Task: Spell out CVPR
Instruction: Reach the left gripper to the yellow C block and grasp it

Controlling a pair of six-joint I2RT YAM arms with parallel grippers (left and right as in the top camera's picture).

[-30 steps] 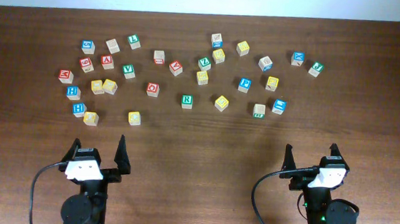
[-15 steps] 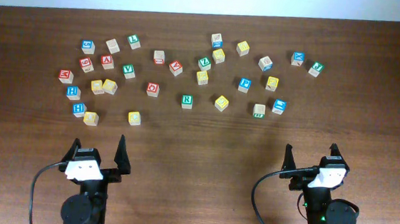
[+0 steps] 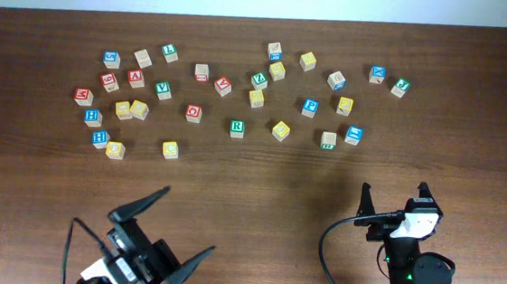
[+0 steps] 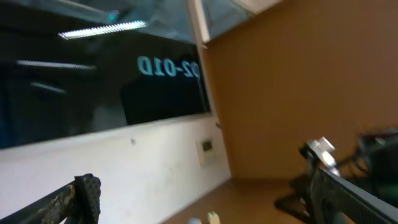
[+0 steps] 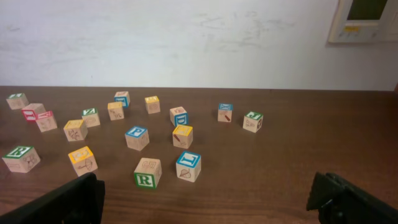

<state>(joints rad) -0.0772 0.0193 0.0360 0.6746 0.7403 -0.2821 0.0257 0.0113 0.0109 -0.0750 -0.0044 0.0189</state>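
Far across the brown table (image 3: 259, 186), a loose spread of letter blocks, none in a row yet. Near the middle of the spread, a green R block (image 3: 237, 128), flat on the wood. To the right of it and a bit farther back, a blue P block (image 3: 310, 106). Over to the left, in the crowded bunch, a green V block (image 3: 163, 90), or so it looks. Other letters too small to read. At the near left, the left gripper (image 3: 190, 219), turned on a slant, jaws spread wide, holding nothing, well apart from every block. From its own camera, mostly wall and window, with only tiny bits of blocks at the very bottom, between two dark fingers (image 4: 84, 193). At the near right, the right gripper (image 3: 395, 188), pointing straight toward the far side, jaws wide open too, nothing between them. Closest to it, a blue block (image 3: 353, 134) and a plain block with a green side (image 3: 328, 140), both well apart from the tips. From the right wrist, that same pair up front, an R on the near face of the green-sided one, the P block just behind them to the left, and the green R block off at the left edge.
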